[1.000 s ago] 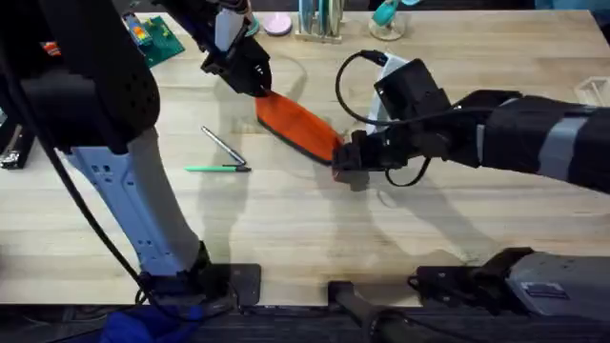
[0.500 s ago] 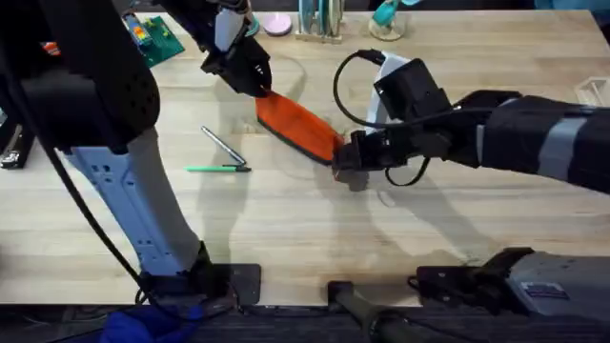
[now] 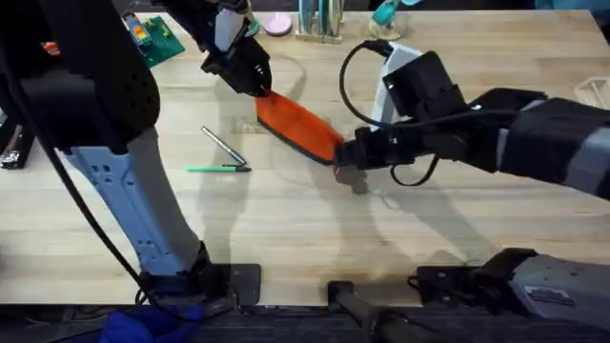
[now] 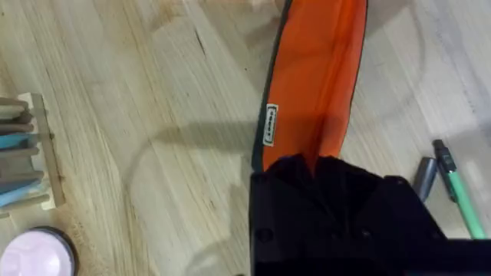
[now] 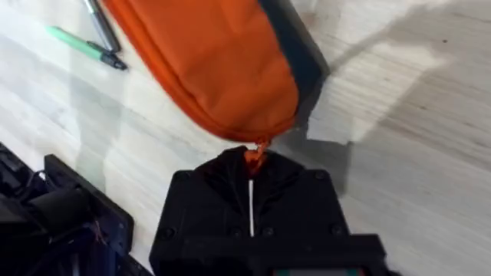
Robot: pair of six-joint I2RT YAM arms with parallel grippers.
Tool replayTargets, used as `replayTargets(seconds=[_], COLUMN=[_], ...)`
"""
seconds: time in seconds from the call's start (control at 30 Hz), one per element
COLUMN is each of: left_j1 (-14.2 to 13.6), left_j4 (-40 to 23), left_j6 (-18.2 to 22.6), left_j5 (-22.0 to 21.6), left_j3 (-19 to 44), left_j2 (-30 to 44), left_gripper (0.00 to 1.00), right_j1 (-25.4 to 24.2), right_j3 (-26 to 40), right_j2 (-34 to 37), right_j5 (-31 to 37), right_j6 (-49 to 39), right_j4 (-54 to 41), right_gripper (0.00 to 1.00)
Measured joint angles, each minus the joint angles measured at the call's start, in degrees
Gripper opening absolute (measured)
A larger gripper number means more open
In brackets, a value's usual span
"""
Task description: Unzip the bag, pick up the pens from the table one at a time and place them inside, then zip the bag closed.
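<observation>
Progress looks early: the bag is held above the worktop a little toward the far edge, roughly mid-width, stretched at a slant between the two arms, and no opening shows along its orange fabric in either wrist view. I judge the unzipping step is only just in hand, with nothing yet inside.

At the bag's far end the left pincer is closed on the fabric; in the left wrist view the orange cloth runs straight into the black fingers, which cover that end. At the near end the right pincer sits just against the bag's tip, and the right wrist view shows the small red zipper pull caught between its two fingers, which stand nearly together with a thin seam between them. So one arm anchors the bag while the other has the pull.

Both pens rest on the bare worktop toward the left side, well apart from either pincer: the green pen lies roughly parallel to the near edge, and the silver-grey pen lies at a slant with its nearer end almost touching the green one.

Left to do, as I judge it: draw the pull along the bag to open it, carry each pen in singly, then run the zip shut. None of those steps shows as complete.
</observation>
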Motion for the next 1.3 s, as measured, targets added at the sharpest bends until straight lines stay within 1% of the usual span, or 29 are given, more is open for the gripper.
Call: replayTargets(seconds=[0.4, 0.87, 1.3], left_j1=[0.00, 0.00, 0.00], left_j4=[-0.01, 0.00, -0.03], left_j6=[-0.01, 0.00, 0.00], left_j5=[-0.01, 0.00, 0.00], left_j3=[0.00, 0.00, 0.00], left_j2=[0.00, 0.00, 0.00], left_gripper=[0.042, 0.042, 0.042], right_j1=[0.00, 0.00, 0.00], right_j3=[0.05, 4.32, 4.52], right_j2=[-5.86, -5.88, -5.86], right_j5=[0.04, 0.00, 0.00], right_j6=[-0.04, -0.86, -1.07], right_j4=[-3.22, -4.06, -2.71], right_gripper=[0.032, 0.031, 0.031])
